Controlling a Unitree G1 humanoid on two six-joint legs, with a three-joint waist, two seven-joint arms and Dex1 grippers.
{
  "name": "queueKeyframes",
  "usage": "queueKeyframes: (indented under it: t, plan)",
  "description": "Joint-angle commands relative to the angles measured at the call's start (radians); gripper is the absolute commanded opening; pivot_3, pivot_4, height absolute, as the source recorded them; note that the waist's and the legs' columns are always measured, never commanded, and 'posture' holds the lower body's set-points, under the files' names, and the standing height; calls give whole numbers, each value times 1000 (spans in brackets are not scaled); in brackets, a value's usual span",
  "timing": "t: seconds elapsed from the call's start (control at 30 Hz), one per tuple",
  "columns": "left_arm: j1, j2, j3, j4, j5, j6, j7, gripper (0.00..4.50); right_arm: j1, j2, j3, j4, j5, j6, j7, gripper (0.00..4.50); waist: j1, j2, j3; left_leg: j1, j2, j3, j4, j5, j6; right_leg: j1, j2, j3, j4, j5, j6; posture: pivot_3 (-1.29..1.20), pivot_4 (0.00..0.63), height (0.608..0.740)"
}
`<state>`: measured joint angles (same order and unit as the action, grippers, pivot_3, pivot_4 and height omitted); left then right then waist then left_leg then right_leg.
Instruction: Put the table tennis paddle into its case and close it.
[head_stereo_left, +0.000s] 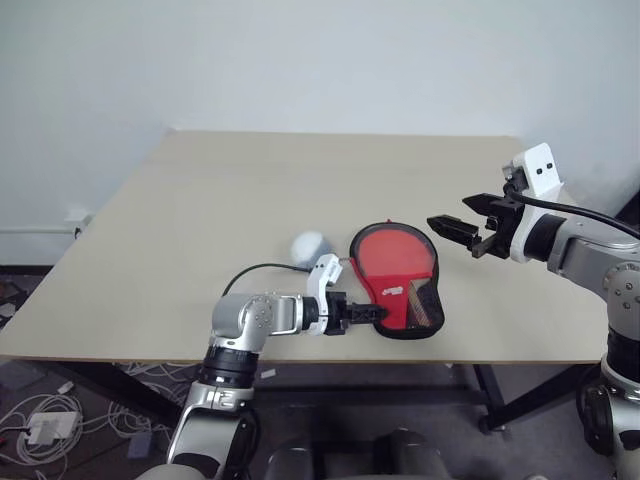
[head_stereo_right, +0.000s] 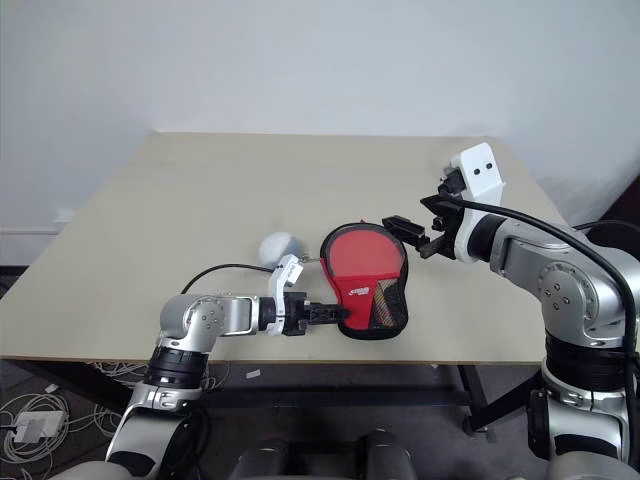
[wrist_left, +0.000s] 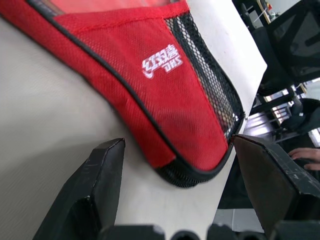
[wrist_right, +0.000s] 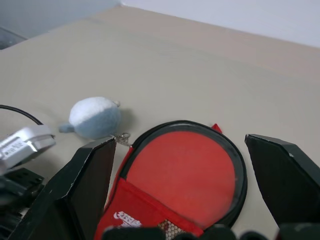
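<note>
We see the case (head_stereo_left: 400, 285) lying flat near the front edge of the tabletop (head_stereo_left: 250, 200), the table tennis paddle (wrist_right: 182, 172) already inside with its red face showing. Our left end effector (wrist_left: 180, 200) has its fingers apart at the narrow handle end; our right end effector (head_stereo_left: 455, 228) hovers above, wide apart and empty. We judge the case light, soft and floppy, so we would take the fabric by its black-trimmed edge.

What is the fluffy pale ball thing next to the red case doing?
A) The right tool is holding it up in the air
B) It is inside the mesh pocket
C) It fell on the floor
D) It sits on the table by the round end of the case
D: the fluffy pale ball rests on the table right beside the round end of the case, with both tools apart from it.
</note>
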<state>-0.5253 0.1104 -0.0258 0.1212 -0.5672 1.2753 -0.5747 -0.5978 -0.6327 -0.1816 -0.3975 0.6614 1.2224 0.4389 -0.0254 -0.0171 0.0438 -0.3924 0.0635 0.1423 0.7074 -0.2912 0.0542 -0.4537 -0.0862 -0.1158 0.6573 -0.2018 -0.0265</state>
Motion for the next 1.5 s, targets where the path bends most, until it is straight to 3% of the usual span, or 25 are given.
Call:
queueKeyframes:
  t: [0.03, 0.6, 0.73, 0.93, 1.0, 1.23, 1.5]
  plan:
    - [-37, -25, -1, 31, -8, -1, 12, 3603, -31, 4, -19, -22, 10, -5, -12, 4500, 3, 0, 0, 0, 0, 0, 0, 0, 0, 0, 0, 0, 0, 0, 0, 0, 0, 740]
    - [-109, -85, 4, 140, 6, 10, 71, 3603, -48, 20, -9, -15, 12, -8, -31, 4500, 4, 1, 0, 0, -1, -10, 2, -2, 6, 7, -1, -8, -3, 0, 0, 0, 0, 740]
    - [-120, -64, -12, 160, 17, 39, 75, 2735, -58, 20, -4, -6, 9, -12, -29, 4500, 3, 1, 0, 0, -1, -10, 2, -2, 5, 7, 0, -7, -3, 0, 0, 0, 0, 740]
    - [-131, -20, -63, 184, 33, 43, 44, 587, -70, 23, 1, 2, 8, -17, -28, 4500, 3, 1, 0, 0, -1, -11, 2, -1, 4, 6, 0, -8, -3, 0, 0, 0, 0, 740]
    - [-135, -9, -77, 187, 36, 35, 32, 57, -72, 25, 3, 3, 9, -18, -29, 4500, 4, 1, 0, 0, -1, -11, 2, -1, 4, 6, 0, -8, -3, 0, 0, 0, 0, 740]
    - [-157, -3, -113, 108, -12, 78, -47, 57, -75, 30, 4, 3, 6, -18, -33, 4500, 3, 1, 0, -1, -1, -11, 1, -2, 4, 6, 0, -8, -4, 0, 0, 0, 0, 740]
    - [-176, -75, -56, -87, -122, 286, -30, 57, -70, 11, 19, 1, 6, -16, -13, 4500, 3, 2, 0, -1, -1, -11, 1, -1, 3, 6, 0, -7, -4, 0, 0, 0, 0, 740]
